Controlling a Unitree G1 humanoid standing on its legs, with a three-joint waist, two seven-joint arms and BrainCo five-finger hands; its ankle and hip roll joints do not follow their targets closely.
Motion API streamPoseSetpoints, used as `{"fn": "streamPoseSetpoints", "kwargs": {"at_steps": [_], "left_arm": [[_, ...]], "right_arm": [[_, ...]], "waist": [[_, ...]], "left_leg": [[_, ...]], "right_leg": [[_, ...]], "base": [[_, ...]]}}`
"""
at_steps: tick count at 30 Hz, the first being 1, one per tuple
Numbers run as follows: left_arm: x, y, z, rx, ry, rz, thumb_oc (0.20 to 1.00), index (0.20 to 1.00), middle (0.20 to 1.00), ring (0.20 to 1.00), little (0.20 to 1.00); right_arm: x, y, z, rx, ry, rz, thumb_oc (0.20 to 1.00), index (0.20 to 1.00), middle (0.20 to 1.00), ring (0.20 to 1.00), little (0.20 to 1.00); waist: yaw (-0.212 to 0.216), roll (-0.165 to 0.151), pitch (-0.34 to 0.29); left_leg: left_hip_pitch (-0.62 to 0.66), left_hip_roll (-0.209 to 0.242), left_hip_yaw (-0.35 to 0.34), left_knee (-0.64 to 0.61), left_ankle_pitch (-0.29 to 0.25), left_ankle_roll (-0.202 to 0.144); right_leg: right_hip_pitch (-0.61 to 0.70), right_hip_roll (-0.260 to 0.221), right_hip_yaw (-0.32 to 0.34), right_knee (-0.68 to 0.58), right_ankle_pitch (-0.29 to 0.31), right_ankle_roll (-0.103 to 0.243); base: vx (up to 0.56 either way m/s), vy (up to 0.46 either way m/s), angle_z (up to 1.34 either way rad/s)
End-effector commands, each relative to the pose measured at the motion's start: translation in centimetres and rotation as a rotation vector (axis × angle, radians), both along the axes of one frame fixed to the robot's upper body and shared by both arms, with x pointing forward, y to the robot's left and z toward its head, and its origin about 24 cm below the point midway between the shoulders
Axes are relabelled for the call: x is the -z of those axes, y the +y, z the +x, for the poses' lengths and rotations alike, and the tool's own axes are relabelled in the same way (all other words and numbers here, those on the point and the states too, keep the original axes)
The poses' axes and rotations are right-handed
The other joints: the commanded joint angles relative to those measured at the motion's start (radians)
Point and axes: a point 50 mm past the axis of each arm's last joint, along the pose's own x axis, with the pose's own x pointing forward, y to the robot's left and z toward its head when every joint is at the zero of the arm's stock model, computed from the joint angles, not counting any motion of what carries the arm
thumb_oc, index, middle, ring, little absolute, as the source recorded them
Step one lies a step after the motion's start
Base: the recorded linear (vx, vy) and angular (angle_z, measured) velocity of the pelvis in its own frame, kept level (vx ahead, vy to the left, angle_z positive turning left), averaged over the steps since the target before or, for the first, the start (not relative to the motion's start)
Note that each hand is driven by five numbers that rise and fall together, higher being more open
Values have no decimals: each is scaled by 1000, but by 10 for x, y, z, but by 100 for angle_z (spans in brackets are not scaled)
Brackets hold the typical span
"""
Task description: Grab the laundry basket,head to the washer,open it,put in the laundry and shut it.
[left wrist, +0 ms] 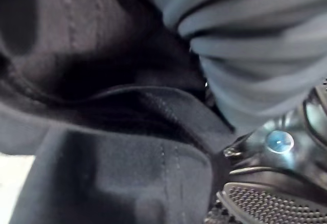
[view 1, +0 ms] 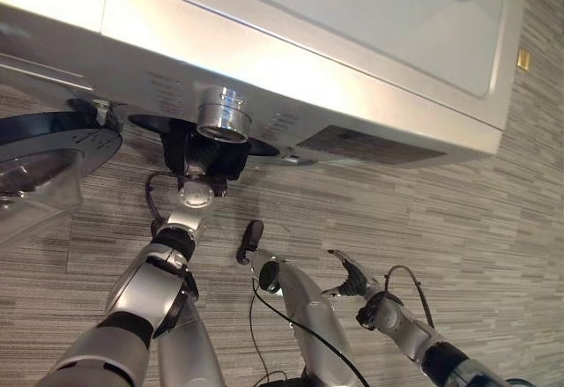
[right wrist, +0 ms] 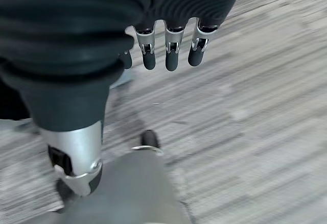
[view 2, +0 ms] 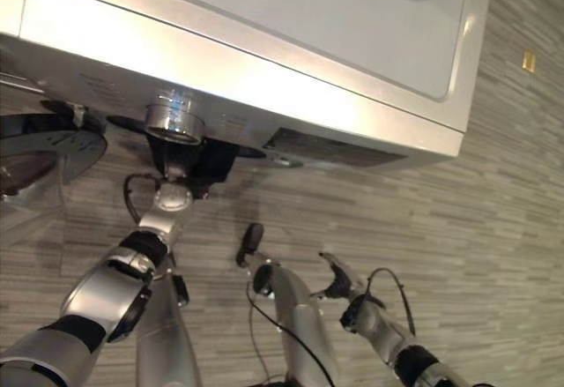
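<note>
Grey striped floor, washer on it

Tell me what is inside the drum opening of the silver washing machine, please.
Dark cloth and grey-blue cloth lie bunched inside the silver washing machine. The left hand reaches into the opening; its fingers are hidden there. The deeper drum is covered.

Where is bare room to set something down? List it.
Bare carpet lies right of the right hand, in front of the washer. Crowded: the washer mouth, where the left hand meets dark laundry, beside the open door.
</note>
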Motion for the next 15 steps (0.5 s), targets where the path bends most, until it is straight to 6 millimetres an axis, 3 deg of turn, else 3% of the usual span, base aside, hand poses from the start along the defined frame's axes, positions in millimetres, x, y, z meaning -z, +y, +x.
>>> {"fn": "streamPoseSetpoints", "kwargs": {"at_steps": [1,5,6,8,10,11,13,15], "left_arm": [[-13,-3,1,-8,-85,-72,200,200,200,200,200],[-52,9,9,-43,-195,-252,200,200,200,200,200],[-77,16,11,-55,-264,-325,200,200,200,200,200],[-101,25,12,-63,-317,-362,200,200,200,200,200],[-111,32,12,-78,-338,-396,200,200,200,200,200],[-137,50,9,-104,-399,-418,200,200,200,200,200],[-164,62,4,-118,-468,-419,200,200,200,200,200],[-176,67,1,-120,-497,-436,200,200,200,200,200]], "right_arm": [[7,-16,-17,30,30,-15,1000,1000,1000,1000,1000],[-4,-21,-14,38,-12,-6,1000,1000,1000,1000,1000],[-9,-24,-12,39,-29,-2,1000,1000,1000,1000,1000],[-15,-28,-11,42,-47,6,1000,1000,1000,1000,1000],[-18,-29,-10,42,-58,13,1000,1000,1000,1000,1000],[-26,-35,-8,44,-82,17,1000,1000,1000,1000,1000],[-35,-41,-7,48,-113,26,1000,1000,1000,1000,1000],[-41,-44,-7,47,-132,30,1000,1000,1000,1000,1000]], "waist": [[-10,7,-93],[-37,0,-98],[-50,-2,-107],[-65,-6,-116],[-72,-7,-122],[-93,-13,-139],[-112,-13,-159],[-121,-12,-170]], "left_leg": [[-92,0,-38,28,-26,12],[-146,-2,-37,63,-41,15],[-176,4,-38,87,-48,15],[-203,14,-34,113,-57,14],[-217,18,-32,122,-62,13],[-244,30,-30,154,-74,11],[-268,42,-27,179,-85,10],[-287,47,-28,195,-93,10]], "right_leg": [[-58,-49,72,94,-73,80],[-107,-58,75,131,-83,80],[-134,-64,75,152,-86,82],[-159,-69,74,171,-89,83],[-171,-70,74,177,-91,84],[-198,-70,79,197,-94,84],[-218,-70,80,207,-97,83],[-234,-69,81,215,-99,84]], "base": [[4,1,7],[14,9,9],[31,27,3],[17,14,-1],[21,10,-1],[40,20,-3],[47,26,-8],[45,19,-16]]}}
